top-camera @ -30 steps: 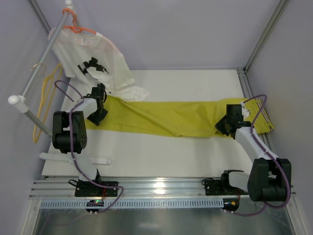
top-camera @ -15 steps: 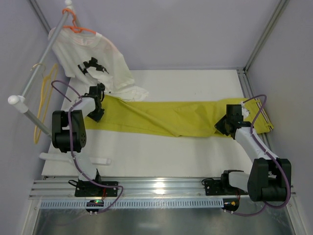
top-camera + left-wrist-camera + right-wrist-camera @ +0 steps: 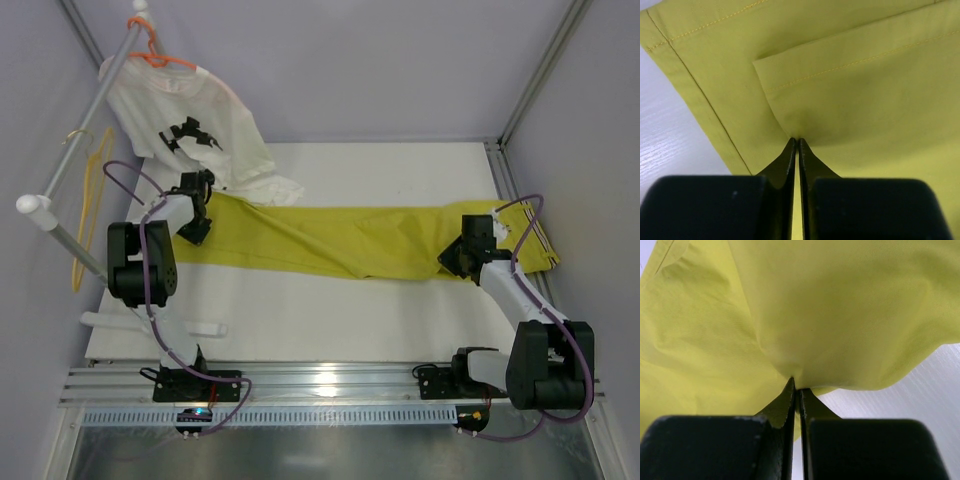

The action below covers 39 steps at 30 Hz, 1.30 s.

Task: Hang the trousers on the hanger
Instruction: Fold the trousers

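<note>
The yellow-green trousers (image 3: 340, 240) lie stretched left to right across the white table (image 3: 320, 310). At their left end my left gripper (image 3: 197, 232) is shut on the cloth; the wrist view shows the black fingers (image 3: 790, 155) pinching a fold of the trousers (image 3: 850, 75) beside a stitched leg hem. Near the right end my right gripper (image 3: 452, 258) is also shut on the trousers (image 3: 840, 315), the cloth bunched at its fingertips (image 3: 798, 384). The thin yellow hanger (image 3: 88, 205) hangs from the rail (image 3: 75, 150) at the far left, apart from both grippers.
A white T-shirt with black print (image 3: 190, 125) hangs on an orange hanger (image 3: 160, 55) from the same rail, its hem touching the trousers' left end. A striped band (image 3: 540, 245) shows at the trousers' right end. Booth walls stand close on both sides.
The left gripper has closed on the trousers' left end and shifted slightly. The right arm has hardly moved.
</note>
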### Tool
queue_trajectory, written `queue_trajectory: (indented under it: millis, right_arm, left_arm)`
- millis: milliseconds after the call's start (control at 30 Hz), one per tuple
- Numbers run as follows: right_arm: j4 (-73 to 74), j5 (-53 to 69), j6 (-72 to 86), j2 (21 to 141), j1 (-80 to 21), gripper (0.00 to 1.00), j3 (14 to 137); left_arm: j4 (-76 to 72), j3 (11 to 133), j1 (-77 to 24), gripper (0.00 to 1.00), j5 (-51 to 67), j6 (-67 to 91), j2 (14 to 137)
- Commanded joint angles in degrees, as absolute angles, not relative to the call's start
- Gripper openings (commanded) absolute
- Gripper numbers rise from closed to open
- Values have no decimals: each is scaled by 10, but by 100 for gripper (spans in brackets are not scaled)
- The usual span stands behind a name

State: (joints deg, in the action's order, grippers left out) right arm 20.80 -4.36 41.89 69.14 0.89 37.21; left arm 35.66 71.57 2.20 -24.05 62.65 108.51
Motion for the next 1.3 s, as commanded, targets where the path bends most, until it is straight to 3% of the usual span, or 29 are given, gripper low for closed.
queue_trajectory:
  millis: [0, 167, 433, 533, 967, 1033, 1067, 1100, 1167, 1267]
  right_arm:
    - [184, -37, 410, 697, 9, 4, 368]
    - [183, -31, 407, 695, 9, 6, 370]
    - [178, -11, 407, 680, 9, 35, 372]
    - [185, -18, 410, 685, 9, 40, 378]
    - [224, -29, 392, 715, 56, 40, 432]
    - [224, -21, 392, 710, 56, 40, 431]
    - [222, -18, 394, 705, 56, 40, 431]
    - [221, -11, 395, 701, 56, 40, 429]
    - [221, -11, 396, 694, 56, 40, 428]
    - [221, -11, 395, 689, 56, 40, 431]
  left_arm:
    - [378, 722, 35, 1, -270, 632, 1101]
    - [400, 734, 39, 1, -274, 641, 1092]
    - [481, 777, 39, 1, -301, 663, 1062]
    - [497, 782, 39, 1, -314, 664, 1051]
    - [516, 795, 48, 1, -328, 640, 1045]
    - [488, 774, 49, 13, -319, 640, 1039]
    - [476, 766, 50, 28, -316, 640, 1032]
    - [465, 759, 50, 35, -312, 639, 1028]
    - [432, 742, 50, 44, -297, 635, 1026]
    - [412, 737, 50, 45, -280, 635, 1036]
